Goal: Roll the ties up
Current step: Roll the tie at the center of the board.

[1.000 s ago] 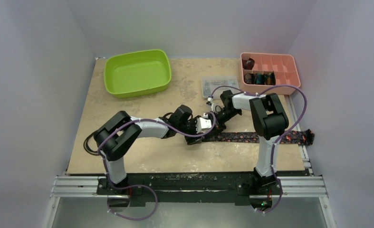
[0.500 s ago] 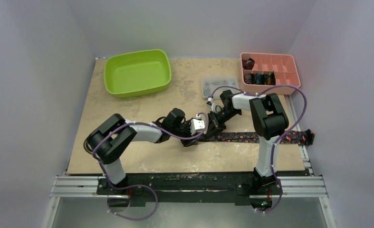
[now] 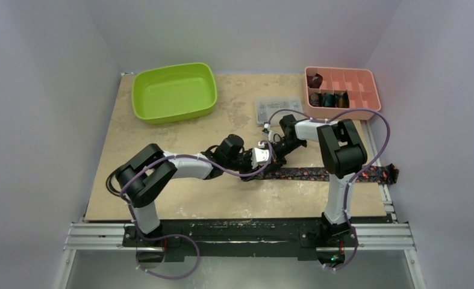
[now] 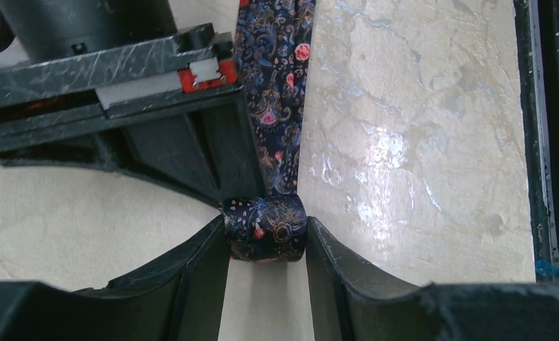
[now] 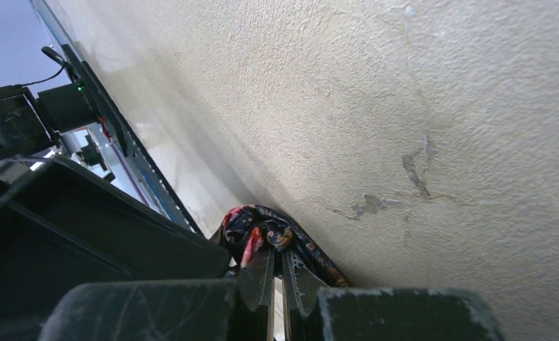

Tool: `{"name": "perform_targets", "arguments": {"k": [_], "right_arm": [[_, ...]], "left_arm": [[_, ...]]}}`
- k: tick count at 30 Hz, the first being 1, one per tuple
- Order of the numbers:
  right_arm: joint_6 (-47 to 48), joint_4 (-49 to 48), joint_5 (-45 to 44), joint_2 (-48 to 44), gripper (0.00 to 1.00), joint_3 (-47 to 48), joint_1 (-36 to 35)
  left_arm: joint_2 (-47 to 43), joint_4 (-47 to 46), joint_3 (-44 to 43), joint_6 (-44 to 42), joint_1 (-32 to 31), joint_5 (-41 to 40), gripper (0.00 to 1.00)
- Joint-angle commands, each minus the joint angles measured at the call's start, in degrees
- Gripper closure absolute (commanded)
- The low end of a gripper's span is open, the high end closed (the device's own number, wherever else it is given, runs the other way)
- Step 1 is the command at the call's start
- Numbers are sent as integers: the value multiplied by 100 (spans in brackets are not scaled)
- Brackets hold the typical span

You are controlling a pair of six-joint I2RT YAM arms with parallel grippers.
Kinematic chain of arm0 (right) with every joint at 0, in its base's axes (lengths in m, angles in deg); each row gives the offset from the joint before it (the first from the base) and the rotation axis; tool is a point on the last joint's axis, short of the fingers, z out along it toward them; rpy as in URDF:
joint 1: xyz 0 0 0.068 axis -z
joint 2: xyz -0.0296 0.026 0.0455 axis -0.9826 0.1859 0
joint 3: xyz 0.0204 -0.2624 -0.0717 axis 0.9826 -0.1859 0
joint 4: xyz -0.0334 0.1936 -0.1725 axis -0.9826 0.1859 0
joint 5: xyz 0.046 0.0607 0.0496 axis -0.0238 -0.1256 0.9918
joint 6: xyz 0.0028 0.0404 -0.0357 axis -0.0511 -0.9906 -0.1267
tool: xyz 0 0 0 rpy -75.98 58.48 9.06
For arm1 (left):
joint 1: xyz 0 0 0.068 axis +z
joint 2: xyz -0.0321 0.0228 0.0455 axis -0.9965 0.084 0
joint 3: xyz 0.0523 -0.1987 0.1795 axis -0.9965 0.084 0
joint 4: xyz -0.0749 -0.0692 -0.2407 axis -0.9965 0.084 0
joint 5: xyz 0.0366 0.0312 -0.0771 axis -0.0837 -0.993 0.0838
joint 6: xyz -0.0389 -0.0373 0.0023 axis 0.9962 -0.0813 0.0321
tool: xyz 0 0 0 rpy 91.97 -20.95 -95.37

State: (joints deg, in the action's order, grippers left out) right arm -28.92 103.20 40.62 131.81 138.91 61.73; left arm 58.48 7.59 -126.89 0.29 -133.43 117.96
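Note:
The black tie with red-pink floral dots [image 3: 330,174] lies flat across the table's right half. Its left end is wound into a small coil [image 4: 266,227]. My left gripper [image 4: 266,264] is shut on that coil, one finger on each flat side; in the top view it [image 3: 263,161] is at the tie's left end. My right gripper [image 5: 275,264] comes in from the far side, its fingers nearly together, at the tie just beside the coil. In the top view it [image 3: 273,156] is close against the left gripper. Small rolled ties [image 3: 327,99] sit in the pink tray.
A green bin [image 3: 174,92] stands at the back left. A pink compartment tray [image 3: 358,81] stands at the back right. A clear plastic box of small parts [image 3: 276,108] lies just behind the right arm. The tie's far end hangs past the table's right edge [image 3: 393,173].
My left wrist drew back to the left half a second ago and has since returned to the right, against the right gripper. The right arm and the tie have barely moved.

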Motion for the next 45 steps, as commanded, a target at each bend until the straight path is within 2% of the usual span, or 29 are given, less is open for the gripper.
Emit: {"name": "perform_targets", "arguments": {"k": [1,9,15,20,25,29,33,39,45], "right_arm": [[258,-544,-669,-31,100,-177,-46],[274,-533,-481,-121,100,-195,-45],[367,-502,-278,-262,100,-175,-45],[376,-545,-196,-290,100,-276,-63],[239,-818,-95,-241,100,-293,-217],[96,-992,69,-290,100,-227,-290],[315,-720,139,-413,95,-140,-292],[699,-97,65,-665,78,89,-207],[864,422,135,-883,69,293,-112]], "left_arm": [[378,-226,-399,80,-202,70,59],[831,14,-369,-180,-260,-237,60],[641,382,80,-417,-255,-585,61],[483,451,339,-197,-226,-977,61],[219,450,623,-63,-146,-960,61],[164,546,735,-384,-141,-951,61],[306,765,572,-456,-142,-1114,61],[446,1211,318,-570,-150,-1373,65],[478,1548,244,-745,-159,-1512,69]]}}
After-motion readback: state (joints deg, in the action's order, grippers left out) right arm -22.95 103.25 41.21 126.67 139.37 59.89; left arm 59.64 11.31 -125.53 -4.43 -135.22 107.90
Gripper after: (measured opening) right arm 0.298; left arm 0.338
